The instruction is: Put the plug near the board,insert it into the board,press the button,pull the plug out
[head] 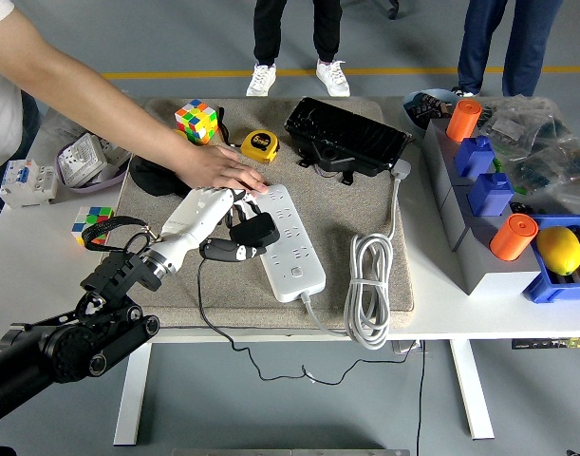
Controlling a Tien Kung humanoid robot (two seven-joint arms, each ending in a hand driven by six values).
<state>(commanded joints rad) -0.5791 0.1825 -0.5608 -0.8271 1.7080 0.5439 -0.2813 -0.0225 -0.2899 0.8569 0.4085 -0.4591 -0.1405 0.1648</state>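
Note:
The white power strip [291, 249] lies diagonally on the beige mat [337, 204]. A person's hand [214, 168] reaches in from the upper left and presses down on the strip's far end. My left hand [238, 234], white with black fingers, is shut on the black plug [254, 231] at the strip's left edge, beside its upper sockets. The plug looks tilted, and I cannot tell whether its pins still sit in a socket. Its thin black cable [201, 294] runs down over the table's front edge. The strip's white cord [368, 285] is coiled to the right.
A Rubik's cube [196, 121], a yellow tape measure [261, 145] and a black case [346, 140] sit at the mat's back. A smaller cube [93, 222] lies left of the mat. Grey bins [479, 237] with orange rolls and a lemon [558, 250] fill the right side.

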